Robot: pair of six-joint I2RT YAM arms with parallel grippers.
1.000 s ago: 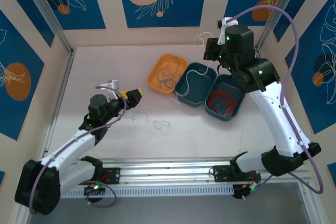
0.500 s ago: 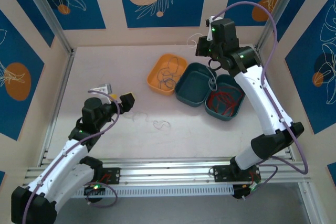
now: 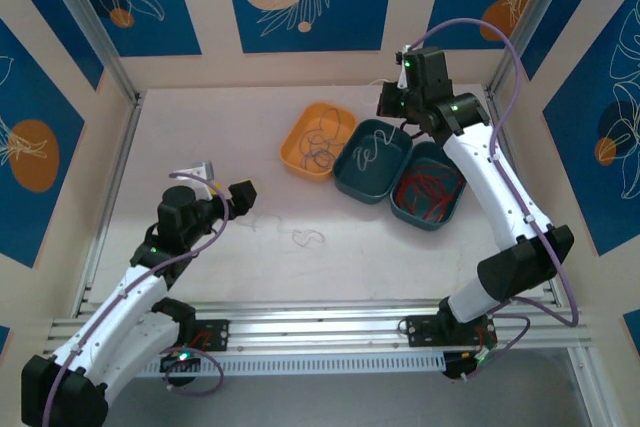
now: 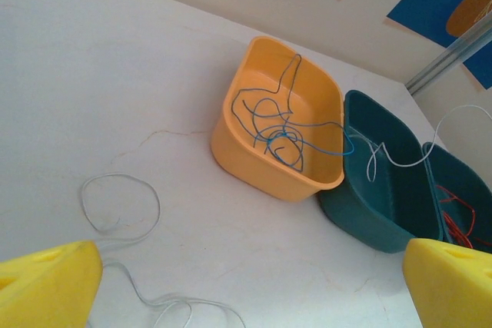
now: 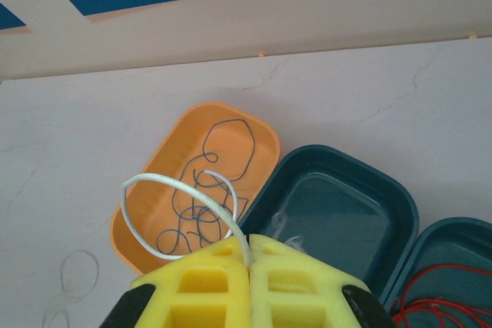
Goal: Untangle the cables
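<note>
R hand [image 5: 250,245] was shut tight, its yellow fingers [image 5: 307,282] pressed together & pinching a white cable [image 5: 163,177] right at the tips. From the pinch the cable arched out in a loop ahead of the hand. In the top view that hand hung above the far end of the teal tray [image 3: 345,179], w/ the cable's slack lying as a squiggle on the tray floor just below it. Left wrist view showed the same white strand crossing the teal tray & rising off toward the R hand's side. Orange tray [image 4: 261,174] sat beside the teal one, ahead & left of the R hand as its camera saw it, touching or nearly so. It held a blue cable [image 4: 280,134] in a loose tangle, w/ one blue end reaching the rim next to the teal tray. 2nd teal tray [image 3: 410,215] sat against the first on the other side, a red cable [image 3: 430,190] coiled inside. L hand [image 3: 243,194] was wide open, holding nothing, well above the table [image 3: 200,127] & well apart from the trays, which lay ahead of it & a bit right. A loose white cable [image 4: 157,203] lay on the bare table just in front of the L hand's left finger, looping once, then trailing btwn the fingers.
</note>
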